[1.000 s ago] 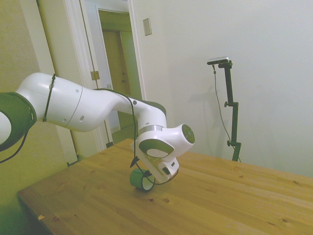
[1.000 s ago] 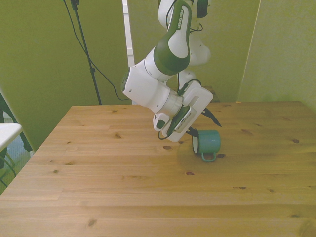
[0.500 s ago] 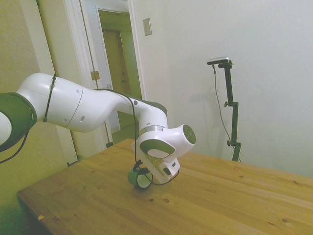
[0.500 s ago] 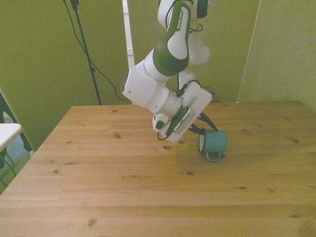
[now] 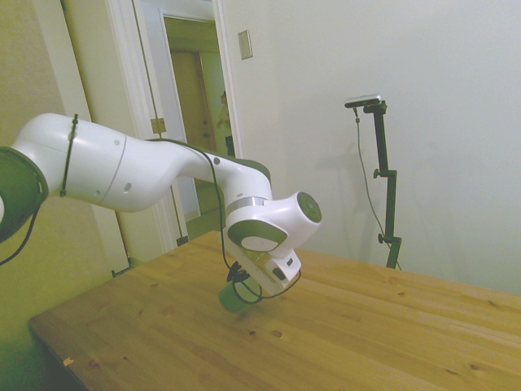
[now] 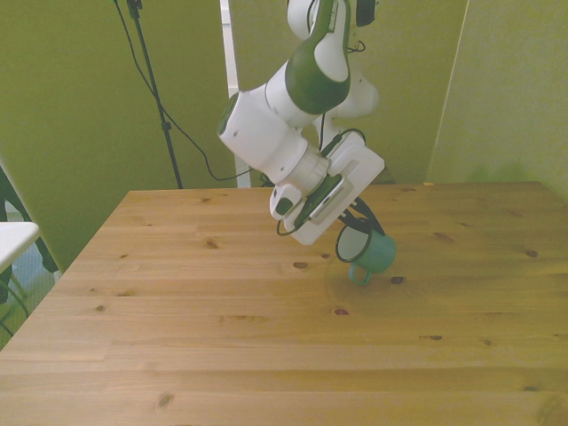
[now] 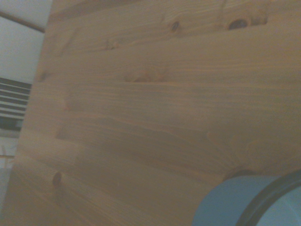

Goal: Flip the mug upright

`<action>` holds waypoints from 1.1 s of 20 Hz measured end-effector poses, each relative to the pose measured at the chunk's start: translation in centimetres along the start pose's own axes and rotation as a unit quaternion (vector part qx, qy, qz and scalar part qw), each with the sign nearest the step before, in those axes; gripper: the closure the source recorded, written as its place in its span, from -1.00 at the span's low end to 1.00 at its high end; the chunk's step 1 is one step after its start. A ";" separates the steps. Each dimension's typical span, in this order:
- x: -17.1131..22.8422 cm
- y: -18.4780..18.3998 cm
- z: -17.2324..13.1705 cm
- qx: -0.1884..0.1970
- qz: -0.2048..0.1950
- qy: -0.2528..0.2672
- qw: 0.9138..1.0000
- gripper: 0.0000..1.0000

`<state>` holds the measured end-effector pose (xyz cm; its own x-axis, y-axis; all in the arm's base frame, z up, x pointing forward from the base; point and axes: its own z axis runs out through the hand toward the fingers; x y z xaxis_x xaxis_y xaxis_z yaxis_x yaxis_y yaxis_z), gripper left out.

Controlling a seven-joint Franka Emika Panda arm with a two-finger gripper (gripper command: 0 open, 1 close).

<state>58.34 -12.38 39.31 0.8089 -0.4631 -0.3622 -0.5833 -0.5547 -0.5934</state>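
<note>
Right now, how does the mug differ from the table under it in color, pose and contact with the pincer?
The mug is teal with a white interior; the table is pale knotty wood. The mug is tilted, its mouth facing up toward the arm; the table lies flat. The pincer grips the mug at its rim, while it does not touch the table.

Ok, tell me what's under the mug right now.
Bare wooden table with a faint shadow. The mug hangs tilted in the gripper, seemingly lifted clear. You can see the gripper's hold on the rim in the side view.
</note>
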 end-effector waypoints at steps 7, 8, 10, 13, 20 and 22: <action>-7.3 -3.9 -1.2 -0.118 0.006 0.136 0.984 1.00; -8.4 -4.3 -0.9 -0.134 0.008 0.156 0.979 1.00; -10.3 -5.1 -0.2 -0.163 0.013 0.195 0.967 1.00; -12.5 -6.2 0.8 -0.203 0.025 0.254 0.945 1.00; -12.7 -5.4 3.9 -0.246 0.061 0.339 0.906 1.00; -11.8 -4.7 4.8 -0.249 0.068 0.340 0.905 1.00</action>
<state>51.92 -1.01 42.93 0.5942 -0.7742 0.2180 -0.7712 -0.6254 -0.1189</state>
